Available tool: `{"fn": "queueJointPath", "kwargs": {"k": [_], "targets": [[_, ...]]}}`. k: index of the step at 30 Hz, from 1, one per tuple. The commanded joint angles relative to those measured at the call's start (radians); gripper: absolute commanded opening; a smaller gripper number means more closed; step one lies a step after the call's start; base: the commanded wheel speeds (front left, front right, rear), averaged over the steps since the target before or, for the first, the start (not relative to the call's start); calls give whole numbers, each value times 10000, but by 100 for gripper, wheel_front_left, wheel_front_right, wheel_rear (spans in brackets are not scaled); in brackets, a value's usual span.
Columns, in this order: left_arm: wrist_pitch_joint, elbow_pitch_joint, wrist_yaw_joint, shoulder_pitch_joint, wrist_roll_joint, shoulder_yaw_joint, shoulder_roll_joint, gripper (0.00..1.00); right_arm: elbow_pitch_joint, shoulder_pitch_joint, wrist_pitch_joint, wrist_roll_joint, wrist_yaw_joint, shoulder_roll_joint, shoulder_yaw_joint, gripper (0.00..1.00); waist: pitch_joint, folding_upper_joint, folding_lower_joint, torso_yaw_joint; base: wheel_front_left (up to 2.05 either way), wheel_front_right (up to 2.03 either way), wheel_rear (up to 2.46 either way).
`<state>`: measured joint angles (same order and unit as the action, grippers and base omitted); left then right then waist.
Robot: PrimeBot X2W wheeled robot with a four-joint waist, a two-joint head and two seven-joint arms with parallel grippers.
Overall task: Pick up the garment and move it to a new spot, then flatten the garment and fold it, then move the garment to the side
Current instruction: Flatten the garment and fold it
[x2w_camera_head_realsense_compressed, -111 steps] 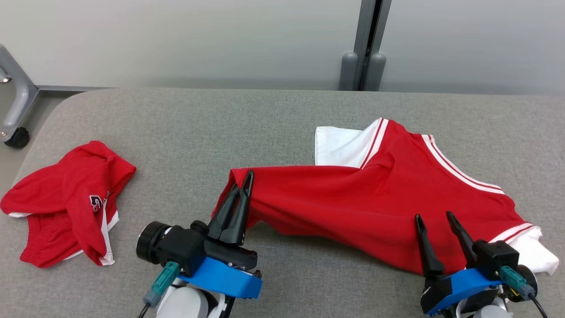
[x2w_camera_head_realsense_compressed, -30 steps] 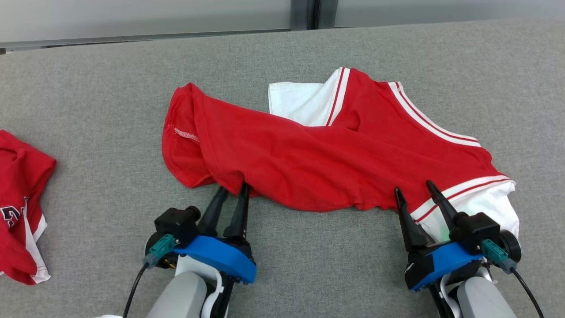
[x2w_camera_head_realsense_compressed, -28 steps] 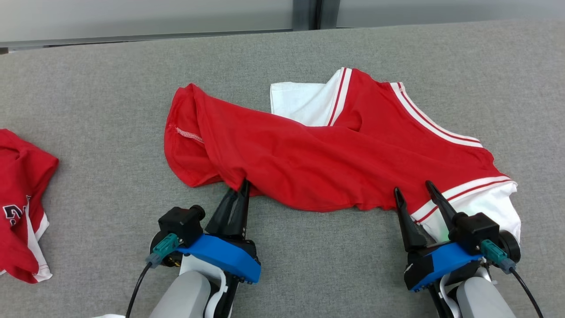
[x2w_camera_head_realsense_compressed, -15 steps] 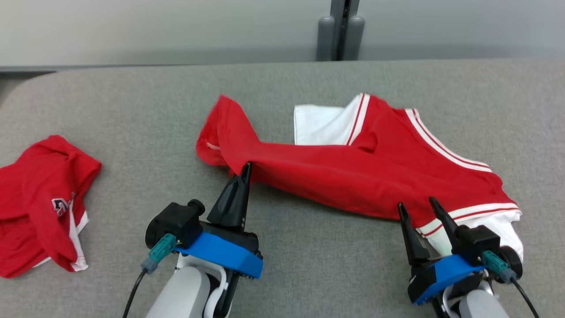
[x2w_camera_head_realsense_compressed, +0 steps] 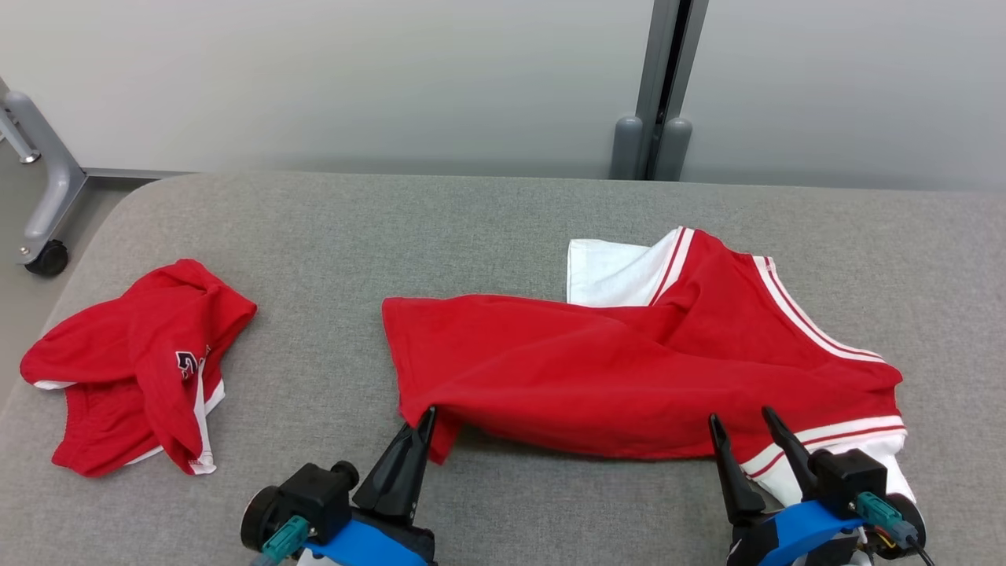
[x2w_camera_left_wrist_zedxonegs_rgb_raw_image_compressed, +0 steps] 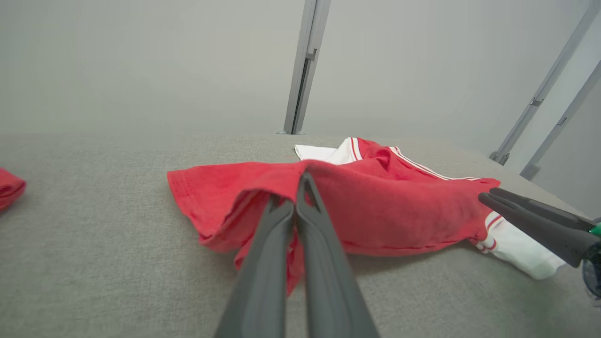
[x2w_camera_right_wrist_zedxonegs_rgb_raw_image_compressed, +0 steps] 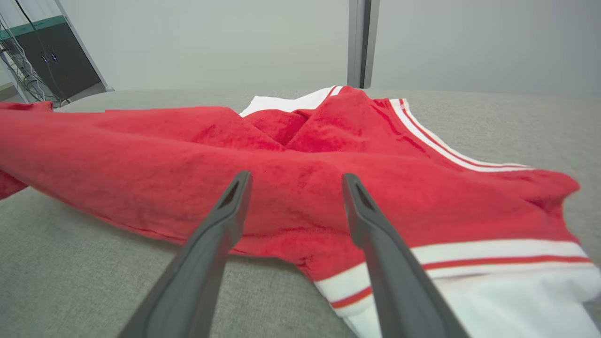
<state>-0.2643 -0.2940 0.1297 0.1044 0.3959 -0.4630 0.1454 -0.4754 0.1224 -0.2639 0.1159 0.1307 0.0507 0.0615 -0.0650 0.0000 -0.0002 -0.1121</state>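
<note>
Rumpled red-and-white garment on counter. Near-left corner clamped in left tool; right tool spread wide at striped hem, gripping nothing. Seemingly mid-flattening; folding, moving aside not yet done.

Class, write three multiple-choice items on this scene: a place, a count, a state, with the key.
1. The crumpled red garment lies on the table's: A. left side B. right side C. middle.
2. Garments on the table: A. one B. two C. four.
3. The left claw is: A. wide open B. shut on the large garment C. shut on nothing.
Key: A, it lies at the robot's left; B, crumpled plus large; B, cloth is pinched between its closed fingers.
</note>
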Motion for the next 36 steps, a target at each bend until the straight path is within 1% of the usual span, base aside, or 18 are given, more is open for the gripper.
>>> {"fn": "queueJointPath", "kwargs": {"k": [1, 6, 14, 15, 16, 17, 18, 19, 21, 24, 28, 32, 36], "targets": [[-2, -119, 14, -68, 67, 69, 146, 0, 9, -65, -5, 53, 1, 10, 39, 100, -67, 0, 2, 41, 0, 0, 0], [-2, -742, 14, 226, 238, 264, 301, 0, 81, 81, -5, -116, 1, 12, 39, 100, -409, 0, 2, 283, 0, 0, 0], [-4, -2479, 14, 1406, -61, 1311, -65, 0, 213, 427, -6, -415, 1, 10, 37, 100, -1102, 0, 2, 875, 0, 0, 0], [-2, -2653, 12, 1547, -136, 1513, -110, 1, 222, 459, -6, -456, 1, 10, 10, 100, -1154, 0, 2, 927, 0, 0, 0], [-2, -2854, 12, 1605, -200, 1602, -165, 9, 222, 493, -6, -473, 1, 12, -14, 100, -1182, 0, 2, 973, 0, 0, 0], [-2, -3003, 12, 1685, -254, 1747, -237, 25, 224, 526, -6, -485, 1, 10, -25, 100, -1204, 0, 2, 1016, 0, 0, 0], [-2, -3144, -8, 1756, -322, 1905, -292, 45, 220, 549, -5, -491, 1, 11, -36, 100, -1218, 0, 2, 1053, 0, 0, 0], [-2, -3307, -56, 1790, -358, 2051, -350, 98, 215, 565, -6, -495, 1, 10, -44, 100, -1223, 0, 2, 1079, 0, 0, 0], [-4, -3264, -145, 1898, -556, 2358, -461, 100, 209, 570, -5, -486, 1, 10, -83, 100, -1226, 0, 2, 1104, 0, 0, 0], [-2, -3160, -117, 1657, -850, 2594, -632, 100, 167, 522, -5, -420, 1, 10, -112, 100, -1153, 0, 2, 1052, 0, 0, 0], [-4, -2610, -88, 1183, -1068, 2979, -814, 100, 128, 426, -6, -262, 1, 10, -49, 100, -967, 0, 2, 926, 0, 0, 0], [-2, -1964, -37, 666, -1268, 2859, -908, 100, 105, 421, -5, -180, 1, 11, 23, 100, -851, 0, 2, 814, 0, 0, 0], [-2, -1852, 23, 331, -1118, 2187, -950, 100, 111, 400, -6, -172, 1, 11, 35, 100, -817, 0, 2, 757, 0, 0, 0]]}}
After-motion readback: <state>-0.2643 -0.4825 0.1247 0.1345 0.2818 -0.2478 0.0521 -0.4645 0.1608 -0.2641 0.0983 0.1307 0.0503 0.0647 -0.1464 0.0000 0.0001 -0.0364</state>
